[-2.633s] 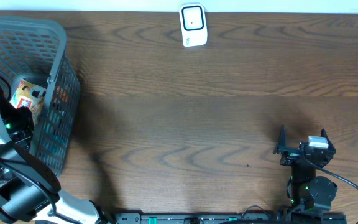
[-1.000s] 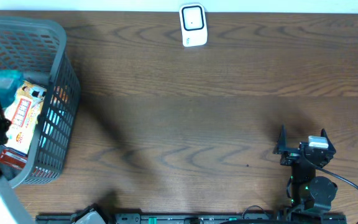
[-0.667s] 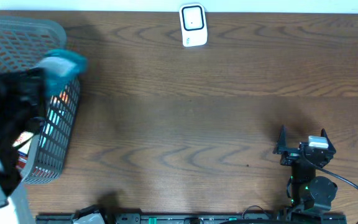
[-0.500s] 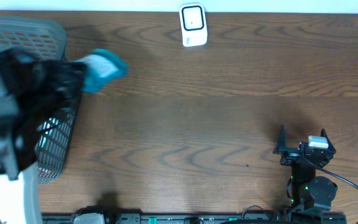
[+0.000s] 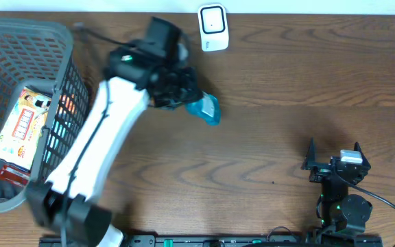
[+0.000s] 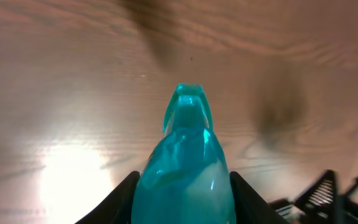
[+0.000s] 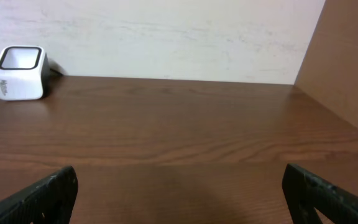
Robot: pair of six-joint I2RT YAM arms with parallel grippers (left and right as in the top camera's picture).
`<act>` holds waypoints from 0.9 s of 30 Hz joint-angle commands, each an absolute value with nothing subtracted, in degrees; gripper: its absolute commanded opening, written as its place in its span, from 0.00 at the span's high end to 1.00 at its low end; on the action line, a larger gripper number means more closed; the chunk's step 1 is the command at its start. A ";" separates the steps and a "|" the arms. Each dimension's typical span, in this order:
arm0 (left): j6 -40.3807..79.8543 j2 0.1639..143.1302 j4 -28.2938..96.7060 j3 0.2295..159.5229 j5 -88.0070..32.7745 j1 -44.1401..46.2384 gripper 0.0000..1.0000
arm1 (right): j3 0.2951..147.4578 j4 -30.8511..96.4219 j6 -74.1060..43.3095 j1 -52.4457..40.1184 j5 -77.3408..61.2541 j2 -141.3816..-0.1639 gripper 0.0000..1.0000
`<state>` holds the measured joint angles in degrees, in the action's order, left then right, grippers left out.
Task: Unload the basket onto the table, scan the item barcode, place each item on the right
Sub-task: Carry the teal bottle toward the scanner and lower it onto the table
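Note:
The item is a teal, rounded translucent piece, held above the wooden table with my left gripper shut on its wide end; black fingers press both its sides. Its narrow end points away from the wrist. No barcode shows on it. The white scanner stands at the table's far edge, a little beyond and right of the held item. My right gripper rests at the near right, open, with nothing between its fingers.
A grey mesh basket stands at the left edge, holding an orange-and-white packet and a red item. In the right wrist view a pale wall rises behind the table and a brown panel stands to the right.
My left arm lifted the teal item out of the basket and swung it right, over the table and close to the scanner. The right arm stayed still.

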<state>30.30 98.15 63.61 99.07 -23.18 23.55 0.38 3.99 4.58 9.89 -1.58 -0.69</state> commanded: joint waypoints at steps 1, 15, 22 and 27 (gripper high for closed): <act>26.79 101.89 60.80 100.53 -23.55 25.76 0.71 | 0.32 4.19 3.88 10.09 -1.85 -0.38 0.01; 8.99 107.22 59.13 100.51 -19.92 27.79 0.67 | 0.32 4.19 3.88 10.09 -1.85 -0.38 0.01; -6.81 107.22 65.41 100.38 -12.12 27.79 0.60 | 0.32 4.19 3.88 10.09 -1.85 -0.38 0.01; -9.67 107.24 64.58 100.36 -10.41 27.79 0.59 | 0.32 4.19 3.88 10.09 -1.85 -0.38 0.01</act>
